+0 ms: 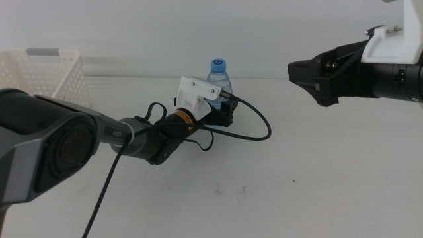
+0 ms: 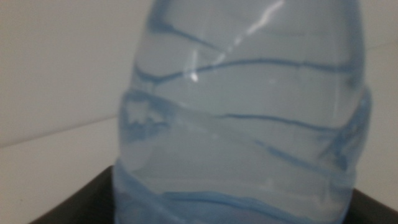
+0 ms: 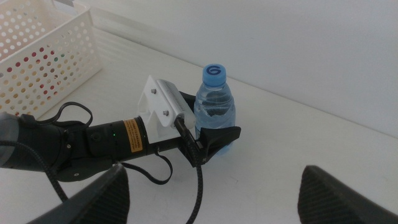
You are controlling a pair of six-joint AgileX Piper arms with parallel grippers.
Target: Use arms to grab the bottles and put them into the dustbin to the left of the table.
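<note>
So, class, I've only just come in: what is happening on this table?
The left gripper has reached out to the clear water bottle with a blue cap, which stands upright on the white table, its dark jaws set on either side of the bottle's lower body. The right gripper hangs open above the table, holding nothing. The white perforated plastic dustbin sits off to the left.

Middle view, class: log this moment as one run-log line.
left gripper: jaws around water bottle | bottle: upright on table | right gripper: raised, empty, open | dustbin: far left
</note>
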